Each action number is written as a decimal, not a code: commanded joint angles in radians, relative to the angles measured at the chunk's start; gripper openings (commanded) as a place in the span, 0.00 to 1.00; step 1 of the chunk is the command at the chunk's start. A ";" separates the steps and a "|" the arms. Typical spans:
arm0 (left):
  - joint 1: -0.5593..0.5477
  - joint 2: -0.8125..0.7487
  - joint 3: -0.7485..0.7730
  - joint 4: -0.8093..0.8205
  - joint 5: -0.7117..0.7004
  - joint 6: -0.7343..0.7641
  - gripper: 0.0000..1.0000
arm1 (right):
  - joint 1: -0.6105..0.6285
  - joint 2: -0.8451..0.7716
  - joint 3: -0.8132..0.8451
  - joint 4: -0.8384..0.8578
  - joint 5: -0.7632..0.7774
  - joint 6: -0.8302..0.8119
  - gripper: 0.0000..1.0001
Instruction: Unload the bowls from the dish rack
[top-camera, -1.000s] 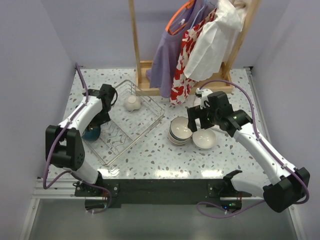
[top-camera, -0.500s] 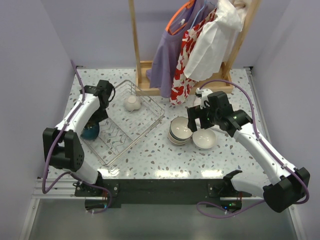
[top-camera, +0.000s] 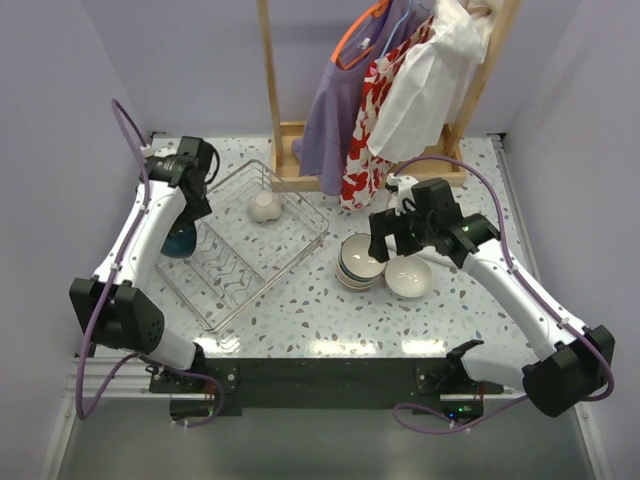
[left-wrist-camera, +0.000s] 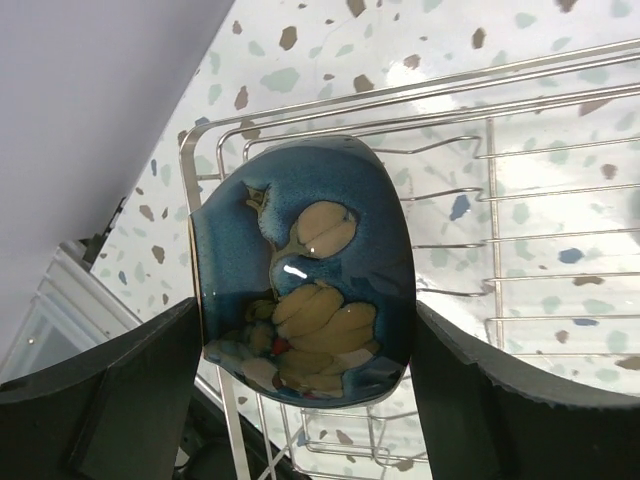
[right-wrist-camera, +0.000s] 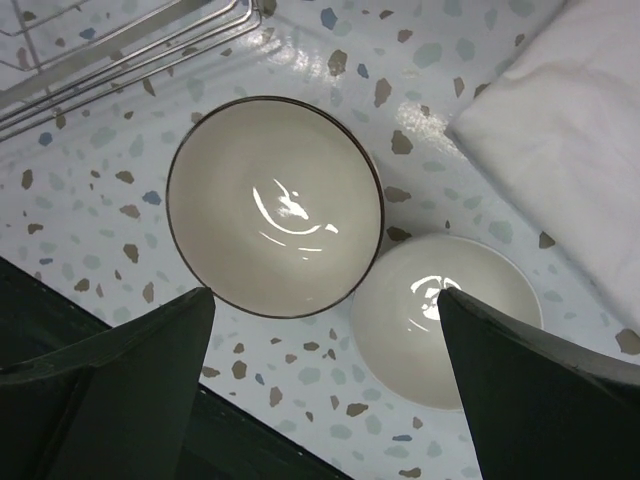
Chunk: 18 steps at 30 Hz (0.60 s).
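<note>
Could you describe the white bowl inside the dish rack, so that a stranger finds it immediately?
Start at the silver wire dish rack on the table's left half. In its far corner, near the base of the wooden clothes stand, sits a white bowl. It alone rests in the rack: the dark blue bowl hangs in the left gripper, the other bowls stand outside, to the right.

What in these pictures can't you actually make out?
- Stack of bowls: top and right wrist views, the top bowl covers those beneath, so their number is unclear.
- Blue bowl: top view, partly hidden by the left arm.
- White bowl in the dish rack: top view, too small to tell which way up.
</note>
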 joint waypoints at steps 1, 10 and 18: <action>0.008 -0.080 0.096 0.043 0.025 0.042 0.24 | 0.005 0.015 0.069 0.048 -0.151 0.050 0.99; 0.006 -0.167 0.076 0.219 0.290 0.060 0.17 | 0.036 0.069 0.120 0.176 -0.277 0.227 0.99; 0.006 -0.246 -0.006 0.413 0.550 0.068 0.15 | 0.138 0.167 0.118 0.393 -0.312 0.449 0.98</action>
